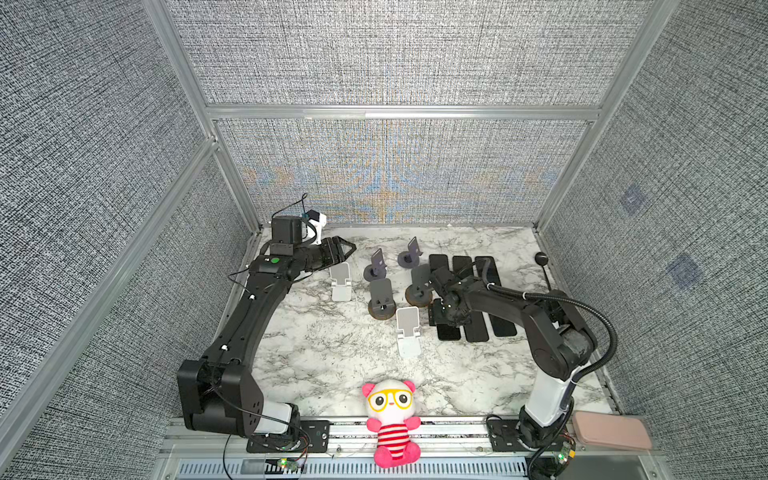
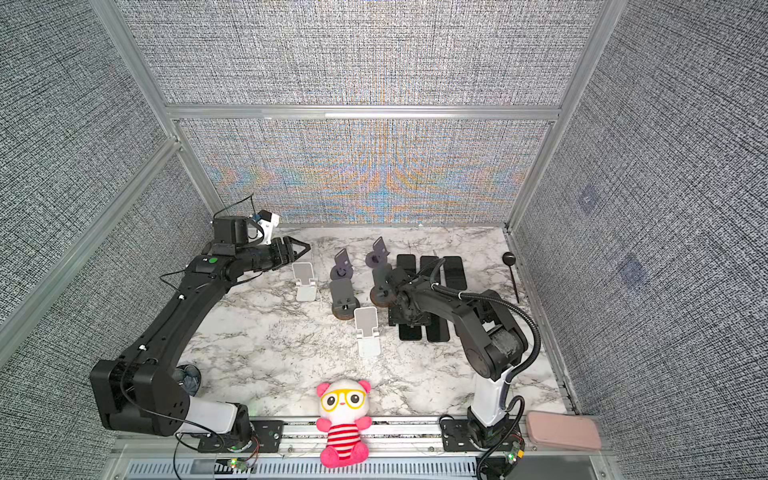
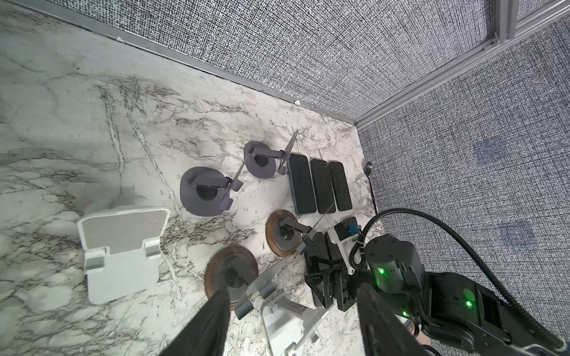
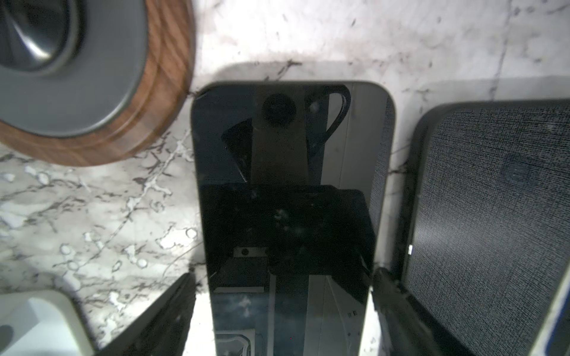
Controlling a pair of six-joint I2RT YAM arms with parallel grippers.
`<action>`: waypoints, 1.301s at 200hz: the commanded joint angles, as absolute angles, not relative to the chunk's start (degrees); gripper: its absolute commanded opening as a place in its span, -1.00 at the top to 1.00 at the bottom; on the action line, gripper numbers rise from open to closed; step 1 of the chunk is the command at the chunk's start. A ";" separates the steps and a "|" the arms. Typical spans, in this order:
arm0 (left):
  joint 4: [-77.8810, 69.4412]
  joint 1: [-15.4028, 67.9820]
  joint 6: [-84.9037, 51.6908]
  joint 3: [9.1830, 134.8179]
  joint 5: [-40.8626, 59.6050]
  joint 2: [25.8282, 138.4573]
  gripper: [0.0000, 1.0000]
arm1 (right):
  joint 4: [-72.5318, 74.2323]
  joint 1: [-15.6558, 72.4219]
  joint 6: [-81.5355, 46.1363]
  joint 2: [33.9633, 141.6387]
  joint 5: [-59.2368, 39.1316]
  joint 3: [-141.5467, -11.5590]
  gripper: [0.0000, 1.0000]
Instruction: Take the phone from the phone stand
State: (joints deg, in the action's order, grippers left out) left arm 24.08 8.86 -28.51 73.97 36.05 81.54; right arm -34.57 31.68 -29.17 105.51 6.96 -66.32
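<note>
Phone (image 4: 287, 185) between parted jaws of right gripper (image 4: 282, 274)
Gripper-side end cut off; glossy black glass, rounded corners. Left gripper (image 3: 293, 289) spread, empty.

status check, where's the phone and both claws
Left claw open, empty. Right claw open, straddling the phone. Phone flat on table. Wood-base stand empty, close at its corner.

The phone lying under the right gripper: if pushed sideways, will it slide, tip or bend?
The phone would probably slide rather than tip: it lies flat on the smooth marble table. Its mirror-like glass looks slippery, likely rigid, and perhaps fragile.
</note>
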 commanded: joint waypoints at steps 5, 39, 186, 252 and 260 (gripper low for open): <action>23.38 8.79 -27.77 74.27 36.75 80.98 -0.33 | -37.35 32.38 -28.63 104.03 7.79 -67.09 -0.71; 23.73 8.79 -26.03 74.36 36.30 80.44 -0.35 | -41.10 33.13 -27.36 99.47 9.53 -68.69 -0.78; 10.36 8.82 -20.44 51.06 -0.22 63.11 -0.95 | -10.98 18.58 -1.84 65.96 19.05 -48.33 -0.98; -8.88 8.84 -16.84 29.62 -13.18 55.79 -0.95 | 3.76 17.58 -1.71 67.49 21.11 -34.24 -0.98; -10.64 8.79 -15.37 28.83 -13.19 56.71 -0.95 | 5.75 17.48 -0.41 67.71 21.58 -32.73 -0.98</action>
